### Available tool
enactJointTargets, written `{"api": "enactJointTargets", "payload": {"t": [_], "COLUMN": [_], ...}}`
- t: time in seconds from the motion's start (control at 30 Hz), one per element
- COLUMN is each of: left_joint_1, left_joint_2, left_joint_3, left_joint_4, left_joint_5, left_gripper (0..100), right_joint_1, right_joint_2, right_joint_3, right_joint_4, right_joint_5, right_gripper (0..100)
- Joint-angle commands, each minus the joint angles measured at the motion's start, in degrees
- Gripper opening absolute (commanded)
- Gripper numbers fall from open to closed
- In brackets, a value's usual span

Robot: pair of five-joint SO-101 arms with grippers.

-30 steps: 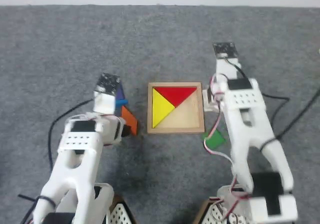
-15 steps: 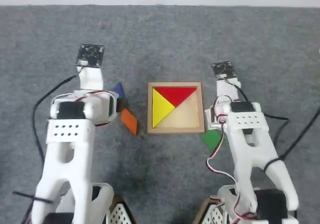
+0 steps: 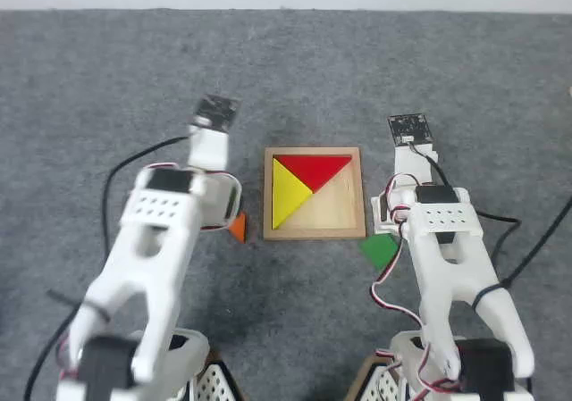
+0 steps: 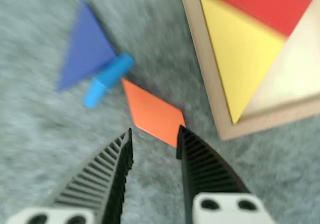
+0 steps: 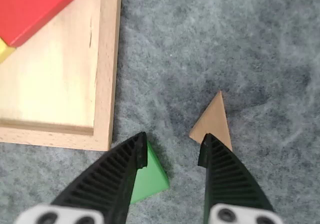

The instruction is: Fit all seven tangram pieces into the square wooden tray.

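We see the tray (image 3: 313, 233) on the grey desk (image 3: 107, 79) between the arms, with a red triangle (image 3: 313, 169) and a yellow triangle (image 3: 288, 196) lying inside it. Our left hand (image 4: 154, 133) is spread, its tips on either side of the near end of the orange piece (image 4: 154, 113), just beside the tray. Beyond it lie a light blue piece (image 4: 107, 79) and a blue triangle (image 4: 85, 49). Our right hand (image 5: 174, 139) is spread too, above the desk between the green piece (image 5: 147, 176) and a tan triangle (image 5: 212, 121).
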Motion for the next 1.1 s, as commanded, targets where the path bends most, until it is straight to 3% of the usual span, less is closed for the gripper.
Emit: {"api": "enactJointTargets", "payload": {"t": [0.0, 0.37, 0.73, 1.07], "left_joint_1": [0.4, -0.1, -8.4, -1.8], "left_joint_2": [7.6, 20.4, 23.6, 16.1], "left_joint_3": [-4.4, -6.0, -20.5, -18.6], "left_joint_4": [-1.1, -5.8, 2.6, 5.7], "left_joint_5": [-2.6, -6.8, -12.8, -14.0], "left_gripper": [16, 21, 22, 22], "right_joint_1": [0.9, 0.9, 0.8, 0.8], "right_joint_2": [-1.5, -1.5, -1.5, -1.5], "right_joint_3": [-0.4, -0.3, 0.0, 1.0], "right_joint_4": [-2.1, -2.4, -3.4, -5.5], "right_joint_5": [-0.5, -0.4, -0.2, -0.1], "right_gripper": [16.9, 16.9, 16.9, 16.9]}}
